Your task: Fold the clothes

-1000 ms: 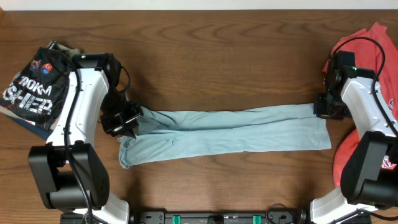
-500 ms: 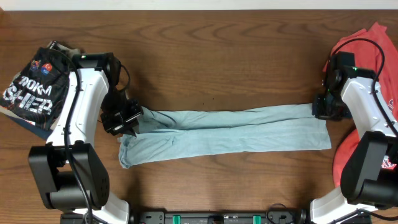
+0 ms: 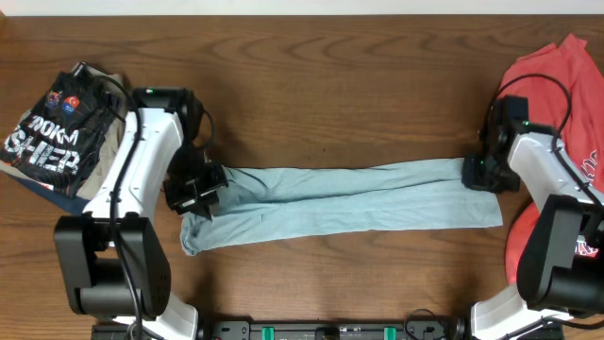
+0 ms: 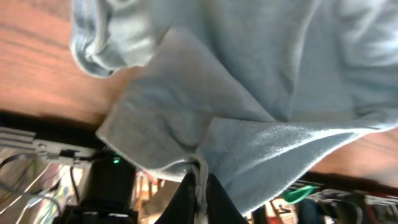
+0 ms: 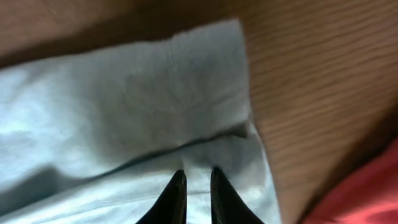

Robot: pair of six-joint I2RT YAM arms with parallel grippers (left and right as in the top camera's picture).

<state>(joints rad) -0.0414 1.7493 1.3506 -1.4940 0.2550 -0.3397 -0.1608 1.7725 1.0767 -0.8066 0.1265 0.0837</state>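
On the wooden table [image 3: 330, 85], mid-way: one blue-grey T-shirt [image 3: 349, 203] in a long strip. Left gripper [image 3: 201, 192] pinches its left end; right gripper [image 3: 477, 174], fingers narrow, hovers just over its right end. Right arm overlaps one red T-shirt [image 3: 552, 85]. One black printed garment [image 3: 52, 132] far left.

1 pale blue-grey T-shirt [image 3: 359, 203], 1 red T-shirt [image 3: 557, 80], 1 black printed garment [image 3: 52, 132], 1 surface [image 3: 330, 94]. 2 arms: 1 left end effector [image 3: 203, 194], 1 right end effector [image 3: 477, 172].

Plain pale blue-grey T-shirt [image 3: 359, 200], red T-shirt [image 3: 552, 71], black white-lettered garment [image 3: 52, 132], brown wood-grain table [image 3: 330, 85].
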